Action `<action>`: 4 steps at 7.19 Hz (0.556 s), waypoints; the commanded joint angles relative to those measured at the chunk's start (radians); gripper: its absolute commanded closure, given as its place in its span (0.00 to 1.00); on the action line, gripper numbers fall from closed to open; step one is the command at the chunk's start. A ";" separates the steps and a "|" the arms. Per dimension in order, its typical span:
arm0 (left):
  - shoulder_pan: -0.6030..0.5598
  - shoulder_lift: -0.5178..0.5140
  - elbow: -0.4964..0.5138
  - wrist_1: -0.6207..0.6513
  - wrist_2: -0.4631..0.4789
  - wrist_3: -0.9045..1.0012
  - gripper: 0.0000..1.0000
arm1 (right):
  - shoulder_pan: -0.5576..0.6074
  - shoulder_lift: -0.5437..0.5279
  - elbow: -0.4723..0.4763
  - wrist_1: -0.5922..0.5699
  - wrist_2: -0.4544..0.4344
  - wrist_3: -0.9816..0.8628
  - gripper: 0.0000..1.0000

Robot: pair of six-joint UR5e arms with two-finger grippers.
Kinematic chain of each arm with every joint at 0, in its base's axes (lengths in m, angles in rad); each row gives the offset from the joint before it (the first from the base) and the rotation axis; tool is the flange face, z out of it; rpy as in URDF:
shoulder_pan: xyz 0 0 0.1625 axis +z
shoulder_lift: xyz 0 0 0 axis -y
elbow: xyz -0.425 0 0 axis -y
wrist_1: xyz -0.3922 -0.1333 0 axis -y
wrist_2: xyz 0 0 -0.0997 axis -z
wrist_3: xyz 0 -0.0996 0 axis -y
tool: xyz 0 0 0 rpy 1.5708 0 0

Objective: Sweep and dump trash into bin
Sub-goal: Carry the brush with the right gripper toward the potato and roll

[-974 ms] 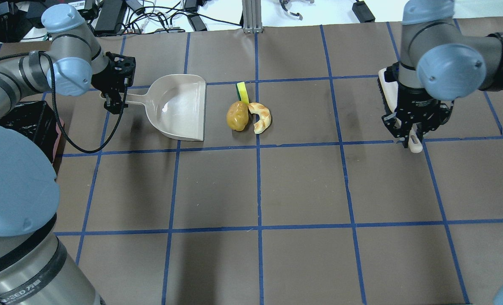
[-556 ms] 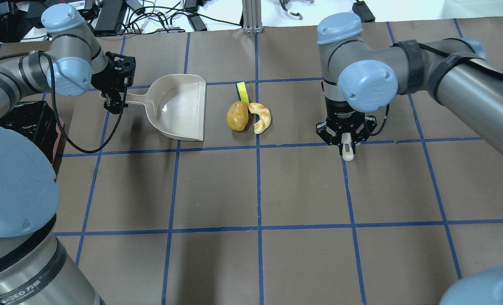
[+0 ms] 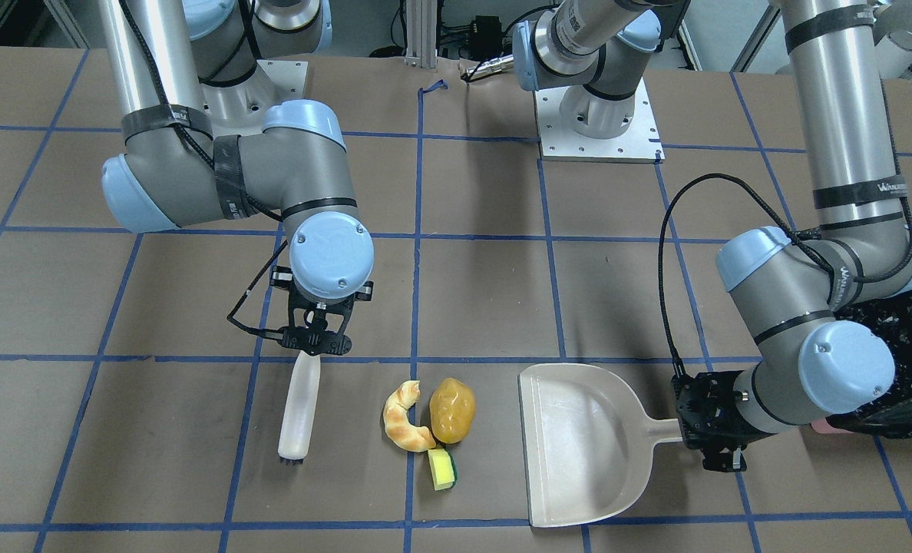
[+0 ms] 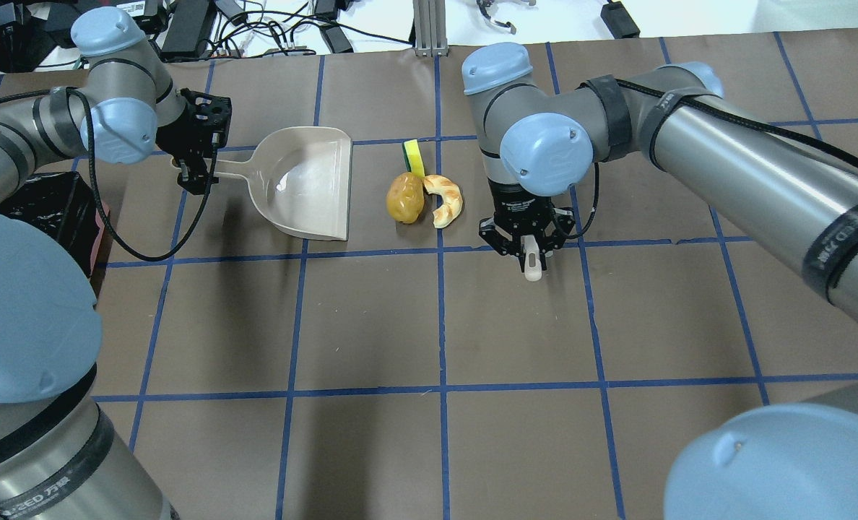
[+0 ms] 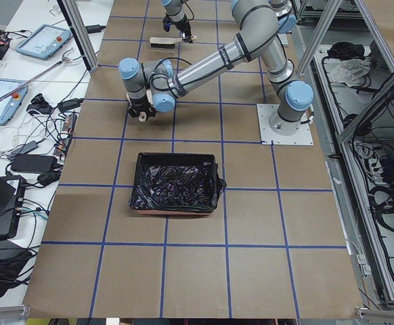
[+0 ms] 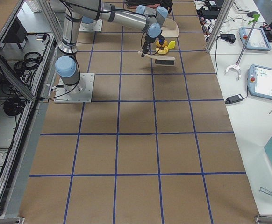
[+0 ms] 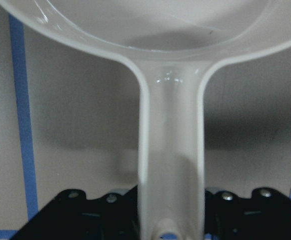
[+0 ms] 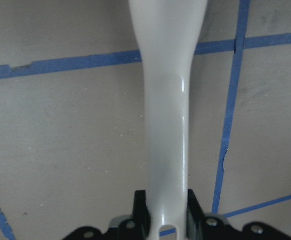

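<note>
Beige brush (image 3: pixel 300 407) (bristles hidden overhead) gripped by right gripper (image 3: pixel 318 349); left gripper (image 3: pixel 713 442) holds dustpan (image 3: pixel 579 445).

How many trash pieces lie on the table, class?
3: the croissant nearest the brush, the potato-like lump toward the dustpan, the sponge block by the croissant's tip. None looks hidden.

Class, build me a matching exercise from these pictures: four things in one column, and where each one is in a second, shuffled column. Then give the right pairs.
Things
1. beige plastic dustpan
2. beige hand brush
3. golden curved toy croissant
4. pink-sided bin lined with a black plastic bag

Places
A. held in the right gripper
B. standing apart, at the end of the table on the robot's left
C. lying on the table between brush and dustpan
D. handle held in the left gripper

Pairs: 1-D, 2-A, 3-C, 4-B.
</note>
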 commanded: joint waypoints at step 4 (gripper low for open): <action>0.000 0.000 0.002 0.003 -0.002 0.000 0.99 | 0.129 0.118 -0.176 0.142 -0.046 0.121 1.00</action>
